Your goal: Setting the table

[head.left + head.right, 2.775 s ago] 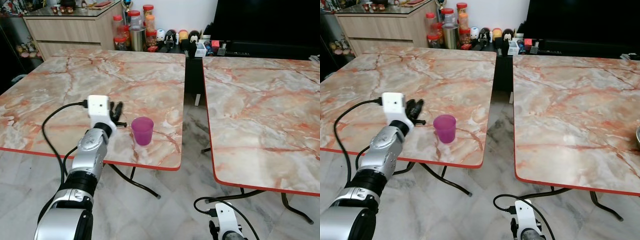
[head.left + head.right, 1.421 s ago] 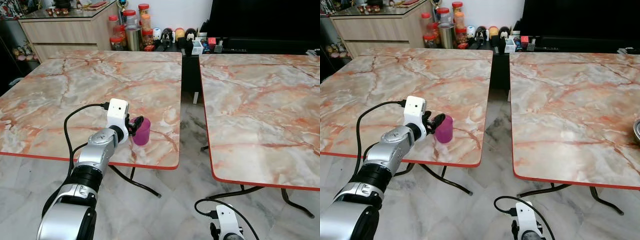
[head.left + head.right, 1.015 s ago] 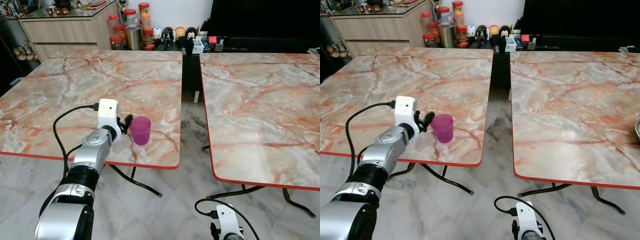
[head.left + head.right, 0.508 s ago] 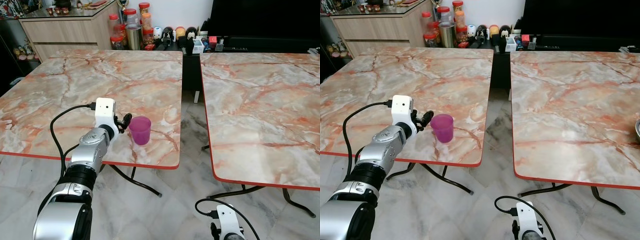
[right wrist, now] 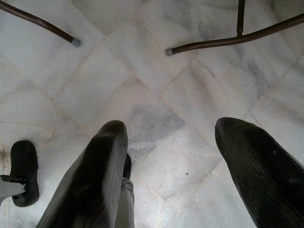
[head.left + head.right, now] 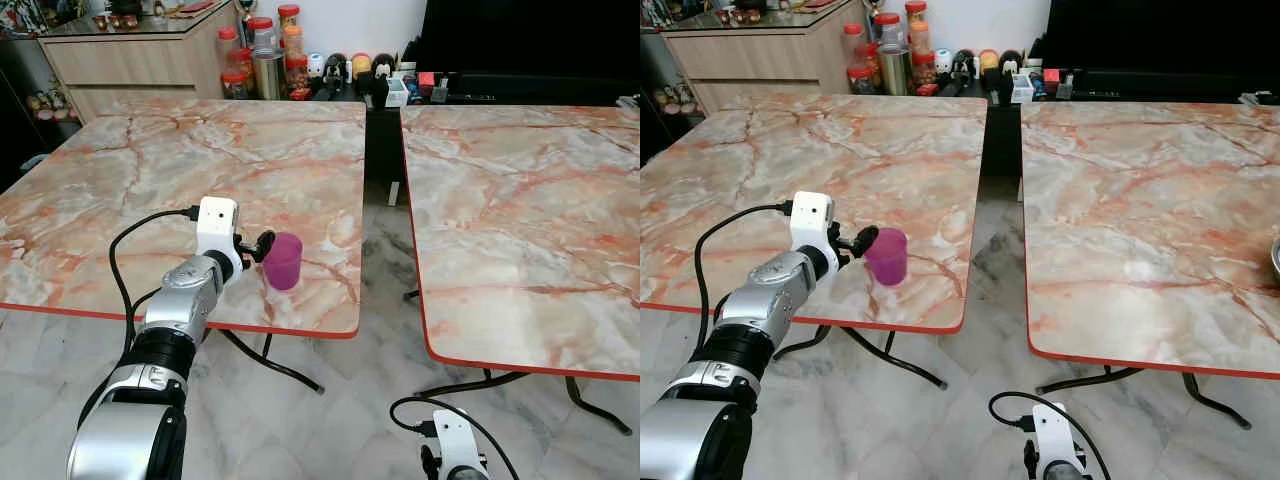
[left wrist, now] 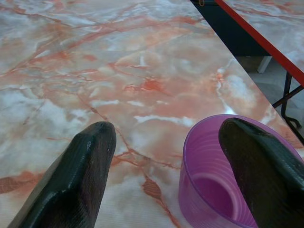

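Start at your left arm: the left gripper is out over the near part of the left-hand marble surface, and compared with half a second ago its black fingers have closed back in on the purple cup — then there was a sliver of marble between fingertips and cup, now the tips sit right at the cup's left wall near the rim. From the left wrist view you can see the jaws spread wide, one finger off to the side over bare marble and the other finger overlapping the cup's rim, so the cup's near wall lies in the gap between them and nothing is pinched. The cup stands upright and empty near the front red edge of that surface, in about the place it had a second ago, so the approach has not knocked it. This looks like a second try at lining up the grasp. Judge whether that far finger is inside or outside the rim before you close. Further right, the second marble surface waits — and your right gripper hangs idle over the tiled floor, jaws spread.
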